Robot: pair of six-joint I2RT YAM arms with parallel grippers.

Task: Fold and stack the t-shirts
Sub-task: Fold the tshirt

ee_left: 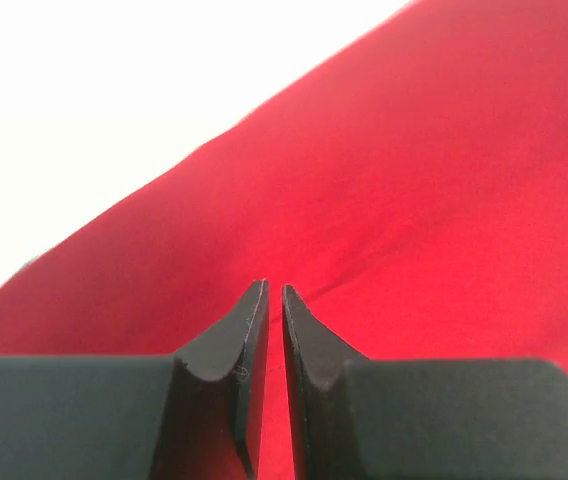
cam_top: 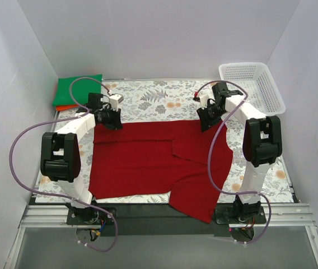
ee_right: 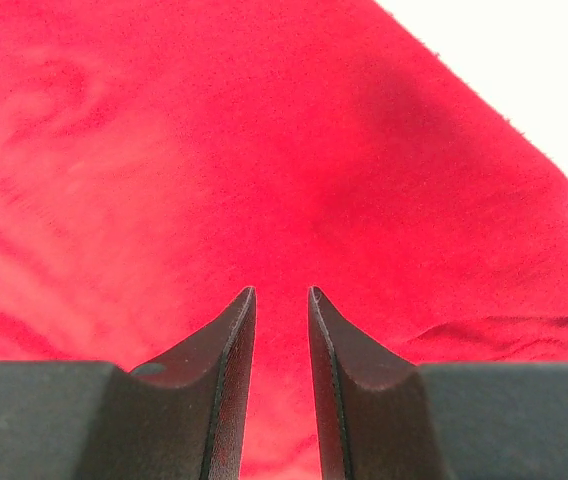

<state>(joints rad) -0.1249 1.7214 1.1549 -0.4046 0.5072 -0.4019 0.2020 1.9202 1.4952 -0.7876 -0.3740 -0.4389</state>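
Nearest the bases, one corner of the dark red shirt (cam_top: 148, 159) spilling off the flowered cloth (cam_top: 153, 98) onto the dark front rail (worth drawing back onto the table before any crease is set). Farther in, the rest of it spread wide and mostly flat across the middle, with a flap lapped over on the right half. At its far edge, both tools low on the fabric. Left gripper (ee_left: 274, 290) at the far left corner, drawn almost together with only a slit showing and a crease in the cloth running to the tips. No telling whether any cloth is caught there. Right gripper (ee_right: 279, 292) at the far right corner, parted a little, holding nothing, red fabric just beyond the tips. Probably shifting the whole shirt farther from the bases, not folding it yet. To do it well: pinch right at the hem on both sides, take the lapped flap along on the right, lift evenly, keep the edge taut between the two, and lay it down square, not skewed. Beyond, in the far left corner, the green shirt (cam_top: 78, 89) folded on top of the orange shirt (cam_top: 64, 107), the likely place to stack. Far right, a white basket (cam_top: 243, 65), well apart.
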